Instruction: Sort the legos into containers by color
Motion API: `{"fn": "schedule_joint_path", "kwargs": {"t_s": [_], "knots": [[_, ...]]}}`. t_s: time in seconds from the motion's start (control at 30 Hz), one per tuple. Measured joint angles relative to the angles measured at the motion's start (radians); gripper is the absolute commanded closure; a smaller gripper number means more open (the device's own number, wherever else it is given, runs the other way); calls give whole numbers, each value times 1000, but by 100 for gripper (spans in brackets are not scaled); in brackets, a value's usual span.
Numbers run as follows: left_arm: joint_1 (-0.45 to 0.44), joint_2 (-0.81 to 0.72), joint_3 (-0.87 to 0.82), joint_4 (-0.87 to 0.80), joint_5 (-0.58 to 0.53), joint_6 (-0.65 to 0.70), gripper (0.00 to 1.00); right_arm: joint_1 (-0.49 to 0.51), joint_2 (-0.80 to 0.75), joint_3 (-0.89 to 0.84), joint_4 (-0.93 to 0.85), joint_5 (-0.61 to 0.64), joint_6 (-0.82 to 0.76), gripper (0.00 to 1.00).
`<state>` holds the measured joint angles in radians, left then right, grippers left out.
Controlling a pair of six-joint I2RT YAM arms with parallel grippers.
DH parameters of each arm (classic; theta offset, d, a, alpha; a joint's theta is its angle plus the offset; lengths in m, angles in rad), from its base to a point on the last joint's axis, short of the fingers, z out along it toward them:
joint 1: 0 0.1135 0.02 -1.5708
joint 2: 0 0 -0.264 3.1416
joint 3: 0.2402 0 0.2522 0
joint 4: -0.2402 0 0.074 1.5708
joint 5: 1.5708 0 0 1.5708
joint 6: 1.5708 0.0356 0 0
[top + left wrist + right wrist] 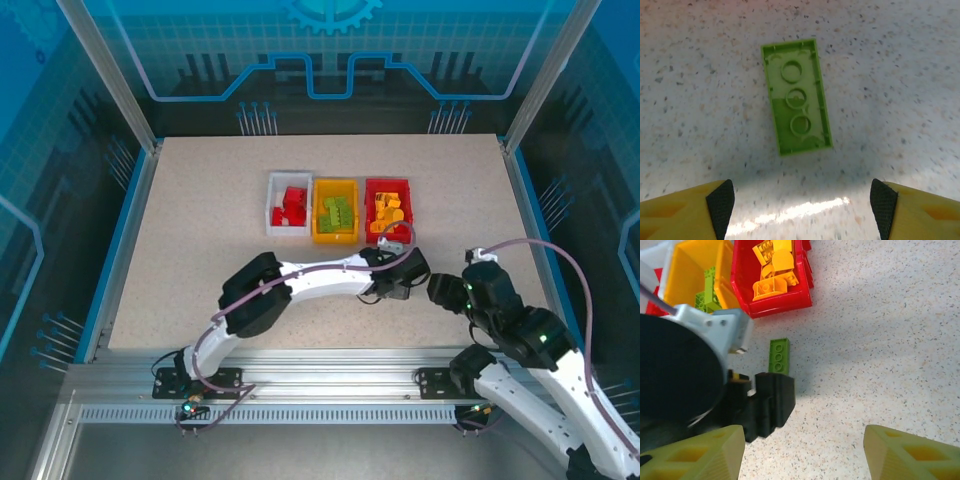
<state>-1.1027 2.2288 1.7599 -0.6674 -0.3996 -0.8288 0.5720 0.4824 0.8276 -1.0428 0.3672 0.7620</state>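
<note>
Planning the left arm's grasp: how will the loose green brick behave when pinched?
The green brick looks like hollow moulded plastic: probably stiff and light. Lying flat, underside up, it should not roll. Smooth walls might slip if pinched off-centre.

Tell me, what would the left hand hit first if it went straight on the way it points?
Probably the green lego lying hollow side up on the table, centered ahead of the open left hand.
</note>
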Motion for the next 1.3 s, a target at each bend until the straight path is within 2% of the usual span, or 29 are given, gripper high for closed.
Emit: {"fn": "schedule_joint_path", "kwargs": {"t_s": [0.13,0.33,0.4,0.57,0.67,0.8,0.97,1.1,1.2,1.3], "knots": [[0,87,103,-62,-44,16,26,0,-32,5,-27,0,15,35],[10,162,192,-104,-79,27,37,0,-86,5,-56,0,40,35],[15,176,217,-112,-81,39,43,0,-90,5,-64,0,47,35],[34,197,248,-108,-80,55,66,0,-90,5,-67,0,51,36],[43,197,253,-108,-82,68,72,0,-90,5,-66,-2,51,36],[45,188,237,-93,-87,72,72,0,-90,4,-63,-8,48,35],[45,43,36,-58,-91,70,72,0,-71,-19,8,-86,-21,34],[58,-160,-121,-39,-91,67,72,0,6,-37,109,-205,-95,34],[103,-297,-181,-20,-85,60,73,0,74,-37,183,-272,-132,34],[188,-377,-209,14,-68,61,73,0,160,-37,262,-325,-152,35]]}}
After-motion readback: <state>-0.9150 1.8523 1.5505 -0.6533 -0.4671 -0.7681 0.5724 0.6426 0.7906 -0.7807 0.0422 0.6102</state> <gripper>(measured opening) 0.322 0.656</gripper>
